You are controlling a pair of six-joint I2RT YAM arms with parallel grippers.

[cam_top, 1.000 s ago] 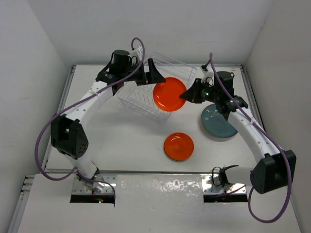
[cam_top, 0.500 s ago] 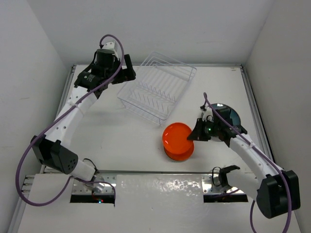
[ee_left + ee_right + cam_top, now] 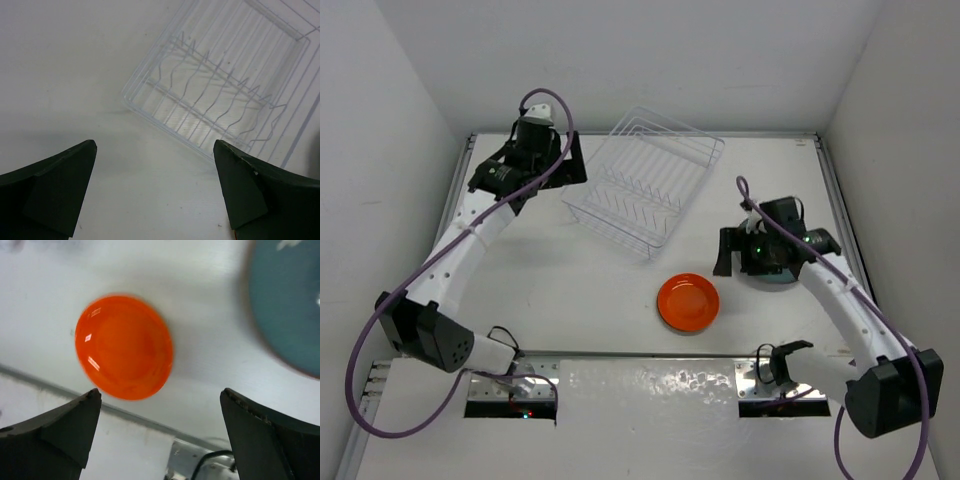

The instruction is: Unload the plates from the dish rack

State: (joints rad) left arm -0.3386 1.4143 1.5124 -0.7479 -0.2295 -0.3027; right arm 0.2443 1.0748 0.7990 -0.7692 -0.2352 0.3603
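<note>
The white wire dish rack (image 3: 645,185) stands at the back centre, and no plate shows in it; the left wrist view shows its bare tines (image 3: 225,85). An orange plate (image 3: 688,302) lies flat on the table in front of it, and is also in the right wrist view (image 3: 124,347). A teal plate with a dark rim (image 3: 772,279) lies to its right, mostly hidden under the right arm (image 3: 290,300). My right gripper (image 3: 726,250) hovers open between the two plates, holding nothing (image 3: 160,430). My left gripper (image 3: 577,160) is open and empty just left of the rack (image 3: 155,185).
White walls close in the table on the left, back and right. A metal strip (image 3: 650,385) with the arm bases runs along the near edge. A purple cable (image 3: 545,100) loops over the left wrist.
My right gripper carried an orange plate from the rack down onto the orange plate on the table, opened and pulled back to the right. My left arm drew away to the rack's left side.
</note>
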